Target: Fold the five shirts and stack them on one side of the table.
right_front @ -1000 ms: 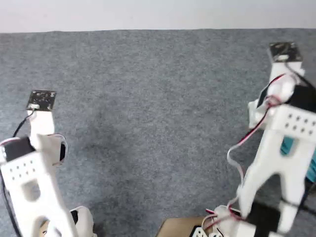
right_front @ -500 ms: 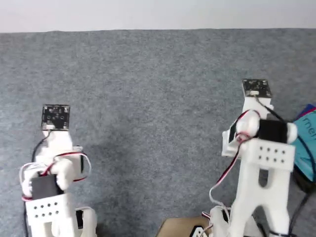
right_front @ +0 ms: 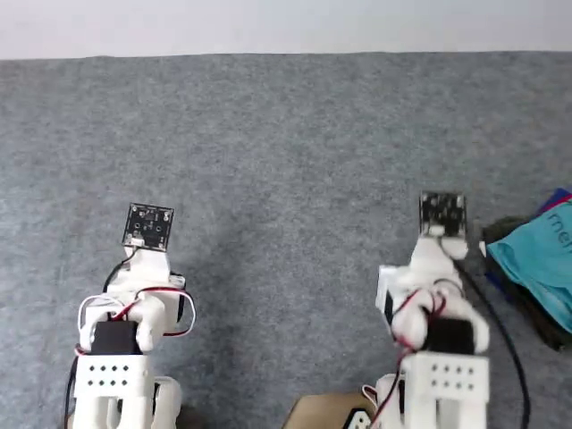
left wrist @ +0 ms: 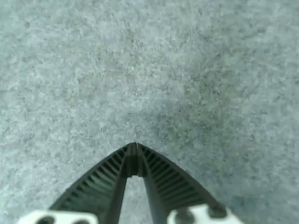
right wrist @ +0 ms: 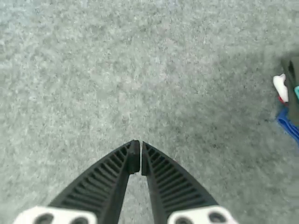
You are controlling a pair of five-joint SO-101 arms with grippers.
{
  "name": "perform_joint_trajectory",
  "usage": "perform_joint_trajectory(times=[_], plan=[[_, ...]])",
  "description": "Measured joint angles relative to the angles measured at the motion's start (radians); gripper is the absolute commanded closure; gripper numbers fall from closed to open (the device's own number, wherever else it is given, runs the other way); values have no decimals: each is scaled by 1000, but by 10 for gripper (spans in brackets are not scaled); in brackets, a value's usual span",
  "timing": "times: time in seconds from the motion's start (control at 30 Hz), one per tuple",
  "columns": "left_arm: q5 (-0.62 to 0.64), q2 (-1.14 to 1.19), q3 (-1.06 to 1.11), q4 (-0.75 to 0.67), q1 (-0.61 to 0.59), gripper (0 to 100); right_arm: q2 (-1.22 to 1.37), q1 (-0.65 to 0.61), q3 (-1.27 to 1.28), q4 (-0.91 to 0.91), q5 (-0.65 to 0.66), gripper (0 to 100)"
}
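Observation:
A stack of folded shirts lies at the table's right edge, a teal one on top over dark and blue layers; its edge appears in the right wrist view. My left gripper is shut on nothing above bare grey felt. My right gripper is shut too, holding nothing, a short way left of the stack. In the high view both arms are drawn back at the near edge, the left arm and the right arm.
Grey felt covers the whole table. A brown cardboard piece sits at the near edge between the two arm bases. A pale wall runs along the far edge.
Both arms pulled back toward their bases and folded down. The right arm came away from the shirt stack, leaving it in full view at the right edge.

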Motion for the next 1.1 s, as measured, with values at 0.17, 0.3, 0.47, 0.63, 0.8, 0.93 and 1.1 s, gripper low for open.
perform_joint_trajectory(times=[0.17, 0.3, 0.47, 0.63, 0.8, 0.93, 1.1], plan=[[0, 0, 3, -17, 0, 991, -222, 0, 178, -2, 0, 990], [0, -3, 26, -31, 25, 992, -371, -8, 275, 43, 12, 990], [0, -3, 97, -89, 112, 992, -545, -66, 393, 87, 14, 990], [-2, -3, 183, -222, 133, 993, -548, -133, 437, 91, 14, 990], [-8, -3, 206, -296, 135, 993, -545, -150, 439, 94, 14, 989], [-9, -3, 227, -307, 141, 993, -545, -150, 439, 130, 14, 989], [-12, -3, 242, -307, 144, 993, -545, -150, 439, 176, 14, 989]])
